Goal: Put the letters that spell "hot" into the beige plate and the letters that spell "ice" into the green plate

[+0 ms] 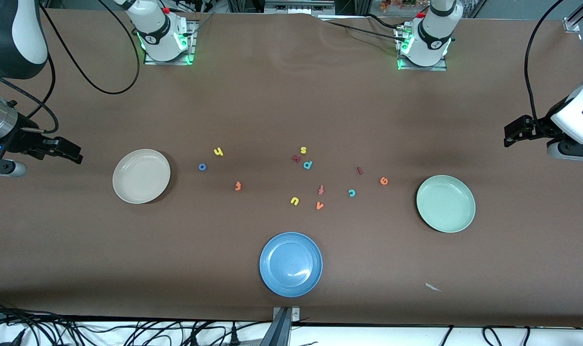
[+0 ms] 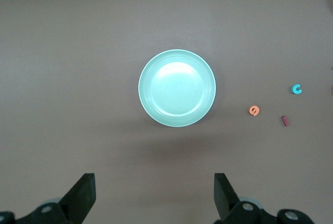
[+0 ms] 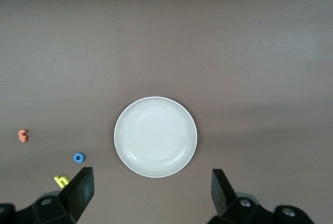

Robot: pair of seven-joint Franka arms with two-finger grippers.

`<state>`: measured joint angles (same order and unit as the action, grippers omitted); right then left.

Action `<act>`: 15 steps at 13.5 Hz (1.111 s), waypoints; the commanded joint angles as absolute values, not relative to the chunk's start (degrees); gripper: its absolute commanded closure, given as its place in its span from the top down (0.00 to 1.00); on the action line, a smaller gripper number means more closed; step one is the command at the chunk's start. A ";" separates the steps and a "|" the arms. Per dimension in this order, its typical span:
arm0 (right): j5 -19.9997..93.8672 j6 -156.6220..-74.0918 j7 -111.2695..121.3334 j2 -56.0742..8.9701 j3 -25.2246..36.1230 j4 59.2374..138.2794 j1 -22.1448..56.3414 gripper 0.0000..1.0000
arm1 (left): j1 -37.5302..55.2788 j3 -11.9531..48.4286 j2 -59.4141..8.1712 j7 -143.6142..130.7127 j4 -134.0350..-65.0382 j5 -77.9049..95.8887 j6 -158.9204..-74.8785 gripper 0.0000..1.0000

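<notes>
right gripper [image 1: 73, 153] hangs up at the right arm's end of the table, fingers wide apart and empty. beside it the beige plate [image 1: 141, 176] sits bare. next along, the yellow h [image 1: 218, 152], the blue o [image 1: 202, 167] and the orange t [image 1: 237, 186] lie loosely grouped, well apart from one another, so a clean pinch looks possible. the trouble starts in the middle cluster: a yellow u [image 1: 294, 201] and a redder f [image 1: 321, 190] could be taken for the h and the t, and the teal p [image 1: 308, 165] lies touching or just beside a dark red letter. the blue plate [image 1: 290, 264] nearest the camera is a decoy. on toward the left arm's end, teal c [image 1: 351, 193], dark red i [image 1: 360, 170] and orange e [image 1: 383, 180] are flat and tiny, so fingers may skid or flick them. green plate [image 1: 445, 203] is bare; left gripper [image 1: 512, 135] waits, fingers spread, holding nothing.
</notes>
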<state>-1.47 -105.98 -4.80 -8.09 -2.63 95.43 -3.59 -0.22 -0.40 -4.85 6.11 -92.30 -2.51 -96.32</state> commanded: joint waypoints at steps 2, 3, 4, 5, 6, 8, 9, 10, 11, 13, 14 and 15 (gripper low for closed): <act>-2.64 -105.73 -6.33 -8.17 -2.99 95.45 -3.69 1.00 | -0.62 -0.35 -4.31 7.65 -91.49 -1.41 -94.92 1.00; -2.64 -105.65 -6.33 -8.17 -2.90 95.36 -3.69 1.00 | -0.62 -0.35 -4.31 7.65 -91.49 -1.32 -94.92 1.00; -2.64 -105.73 -6.42 -8.17 -2.90 95.36 -3.69 1.00 | -0.62 -0.35 -4.31 7.65 -91.49 -1.32 -94.92 1.00; -2.55 -105.65 -6.42 -8.17 -2.90 95.27 -3.69 1.00 | -0.62 -0.44 -4.31 7.65 -91.49 -1.32 -94.92 1.00; -2.55 -105.73 -6.42 -8.17 -2.90 95.27 -3.69 1.00 | -0.62 -0.44 -4.22 7.65 -91.49 -1.32 -94.92 1.00; -2.64 -105.82 -6.33 -8.26 -2.90 95.19 -3.69 1.00 | -0.70 -0.53 -3.87 7.65 -91.58 -1.32 -94.83 1.00; -2.64 -105.82 -6.33 -8.26 -2.90 95.19 -3.69 1.00 | -0.70 -0.53 -3.87 7.65 -91.58 -1.32 -94.83 1.00; -2.64 -105.82 -6.33 -8.26 -2.90 95.19 -3.69 1.00 | -0.70 -0.44 -3.78 7.65 -91.67 -1.32 -94.83 1.00; -2.64 -105.82 -6.33 -8.26 -2.90 95.19 -3.69 1.00 | -0.70 -0.44 -3.78 7.65 -91.67 -1.32 -94.83 1.00; -2.64 -105.99 -6.33 -8.26 -2.90 95.19 -3.69 1.00 | -0.70 -0.44 -3.87 7.65 -91.67 -1.32 -94.83 1.00; -2.64 -106.34 -6.42 -8.26 -2.90 95.19 -3.69 1.00 | -0.70 -0.53 -3.87 7.65 -91.67 -1.32 -94.83 1.00; -2.64 -106.43 -6.42 -8.26 -2.90 95.19 -3.52 1.00 | -0.79 -0.53 -3.78 7.65 -91.76 -1.32 -94.83 1.00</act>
<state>-1.62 -106.22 -5.46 -8.40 -2.62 95.45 -3.60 -0.23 -0.52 -4.22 6.11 -92.30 -2.51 -95.93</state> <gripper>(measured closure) 0.000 0.000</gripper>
